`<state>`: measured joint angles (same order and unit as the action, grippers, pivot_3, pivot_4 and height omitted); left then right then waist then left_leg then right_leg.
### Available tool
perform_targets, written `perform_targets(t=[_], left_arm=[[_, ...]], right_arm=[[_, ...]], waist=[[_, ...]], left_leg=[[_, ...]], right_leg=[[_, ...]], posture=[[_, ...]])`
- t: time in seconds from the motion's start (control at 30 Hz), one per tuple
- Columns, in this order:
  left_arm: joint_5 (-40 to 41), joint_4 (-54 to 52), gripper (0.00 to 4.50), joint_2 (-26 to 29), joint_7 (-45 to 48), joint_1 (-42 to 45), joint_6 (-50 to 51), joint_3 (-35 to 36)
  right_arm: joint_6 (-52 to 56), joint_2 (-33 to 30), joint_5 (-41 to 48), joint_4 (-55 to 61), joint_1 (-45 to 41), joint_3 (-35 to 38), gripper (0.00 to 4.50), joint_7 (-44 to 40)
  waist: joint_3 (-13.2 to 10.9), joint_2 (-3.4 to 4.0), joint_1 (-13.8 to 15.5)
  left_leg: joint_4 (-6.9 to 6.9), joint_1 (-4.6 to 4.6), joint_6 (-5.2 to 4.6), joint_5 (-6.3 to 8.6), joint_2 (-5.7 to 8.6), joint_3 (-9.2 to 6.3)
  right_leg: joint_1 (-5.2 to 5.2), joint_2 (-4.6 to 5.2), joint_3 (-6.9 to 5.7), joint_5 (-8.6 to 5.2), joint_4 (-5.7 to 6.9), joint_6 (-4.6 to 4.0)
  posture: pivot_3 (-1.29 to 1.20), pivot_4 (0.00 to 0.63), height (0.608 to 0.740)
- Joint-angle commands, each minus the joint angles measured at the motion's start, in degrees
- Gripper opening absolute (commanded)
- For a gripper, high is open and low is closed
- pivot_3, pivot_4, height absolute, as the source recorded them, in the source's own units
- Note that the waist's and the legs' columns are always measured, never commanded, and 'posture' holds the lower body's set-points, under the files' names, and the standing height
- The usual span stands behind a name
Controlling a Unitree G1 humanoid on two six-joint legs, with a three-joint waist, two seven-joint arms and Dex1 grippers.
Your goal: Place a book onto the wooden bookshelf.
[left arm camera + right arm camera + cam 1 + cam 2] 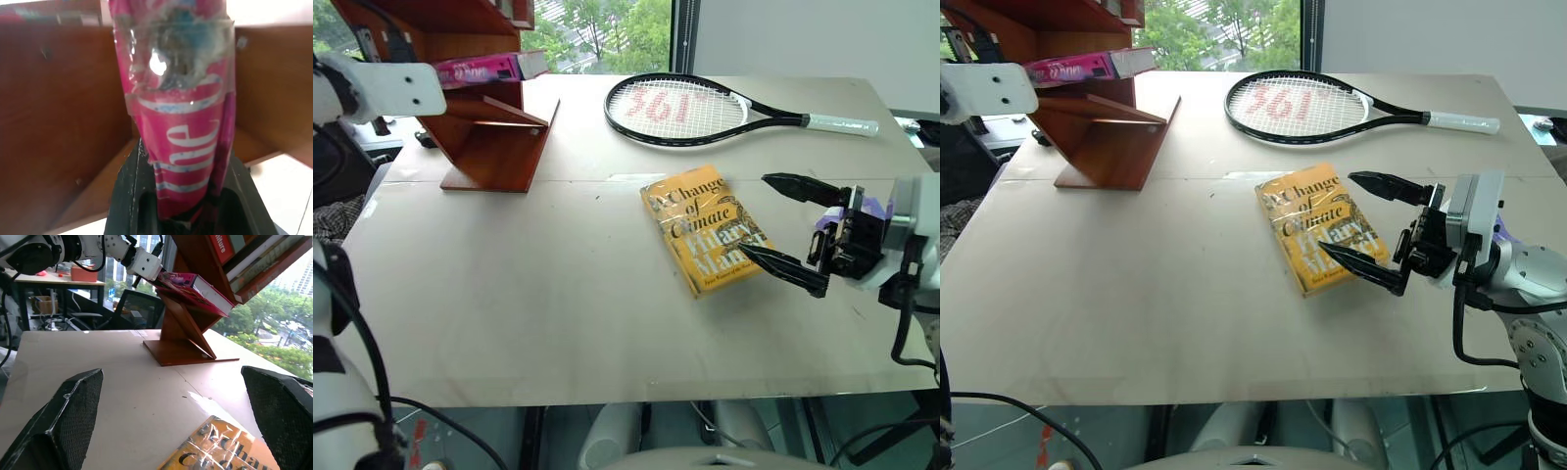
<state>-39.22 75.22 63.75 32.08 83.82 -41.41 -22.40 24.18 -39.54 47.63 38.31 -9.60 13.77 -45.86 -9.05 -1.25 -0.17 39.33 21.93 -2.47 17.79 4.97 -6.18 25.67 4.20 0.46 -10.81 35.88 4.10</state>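
Holding the book (193,286) by one end, the left gripper (183,196) has its two black fingers closed on the bright pink paperback and keeps it in among the slanted boards of the wooden bookshelf (494,147). In the right wrist view the book lies along a sloping board at the shelf's open side, its white page edges showing. Whether its weight already rests on the wood cannot be told. The task looks nearly finished: what seems left is to let go and draw the arm clear.

Over the table (509,294), the right gripper (795,230) hovers with its fingers spread wide and empty, just beside a yellow book (705,227) titled "A Change of Climate", one fingertip over its near corner.

The table is a wide, pale beige surface. A black tennis racket (680,108) with a white handle lies across its far side. Behind it a large window shows green trees. Other books (244,259) sit higher on the shelf, and an office chair (134,303) and a desk stand farther back.
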Motion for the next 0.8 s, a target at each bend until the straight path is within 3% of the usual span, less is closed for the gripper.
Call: perform_targets(t=[0.03,0.27,0.43,0.7,0.73,0.8], left_arm=[[-4.8,2.0,0.27,-0.2,-6.5,3.3,4.2,-3.0],[-8.2,3.9,0.27,-1.2,-11.2,4.2,8.6,-5.4],[-6.3,4.3,0.27,-1.2,-9.2,3.0,9.4,-3.4],[-1.5,4.1,4.16,1.7,-4.8,1.4,9.5,1.3],[-0.8,4.0,4.47,2.2,-4.3,1.1,9.2,2.0],[0.5,3.8,4.47,3.1,-3.2,0.6,8.6,3.3]], right_arm=[[0.7,-0.8,1.9,3.9,1.0,2.6,4.50,2.7],[1.9,-2.1,4.1,7.0,3.8,4.6,4.50,5.9],[2.1,-2.9,4.9,7.4,4.5,4.8,4.50,7.0],[2.0,-3.8,5.5,6.3,4.2,4.9,4.50,6.2],[2.0,-3.8,5.4,6.1,4.1,4.7,4.50,6.2],[1.9,-3.8,5.4,5.8,3.8,4.3,4.50,5.9]], waist=[[0.0,-0.01,-0.3],[0.0,-0.05,-1.6],[0.0,-0.06,-2.1],[0.0,-0.07,-2.2],[0.0,-0.07,-2.1],[0.0,-0.07,-2.1]], left_leg=[[0.01,-0.01,0.00,0.00,0.00,0.01],[0.01,-0.05,0.00,0.00,-0.05,0.12],[0.01,-0.10,0.00,0.00,-0.07,0.18],[0.01,-0.13,-0.01,0.01,-0.07,0.27],[0.01,-0.14,-0.02,0.01,-0.07,0.27],[0.02,-0.15,-0.02,0.01,-0.07,0.27]], right_leg=[[0.00,0.00,0.01,0.00,0.01,0.00],[0.04,-0.02,0.11,0.00,0.09,0.00],[0.04,-0.04,0.18,0.00,0.15,0.00],[0.06,-0.04,0.27,0.00,0.19,0.00],[0.06,-0.04,0.27,0.00,0.20,0.00],[0.06,-0.03,0.27,0.00,0.22,0.00]], posture=[[0.00,0.150,0.740],[0.00,0.150,0.740],[0.00,0.150,0.740],[0.00,0.150,0.740],[0.00,0.150,0.740],[0.00,0.150,0.740]])
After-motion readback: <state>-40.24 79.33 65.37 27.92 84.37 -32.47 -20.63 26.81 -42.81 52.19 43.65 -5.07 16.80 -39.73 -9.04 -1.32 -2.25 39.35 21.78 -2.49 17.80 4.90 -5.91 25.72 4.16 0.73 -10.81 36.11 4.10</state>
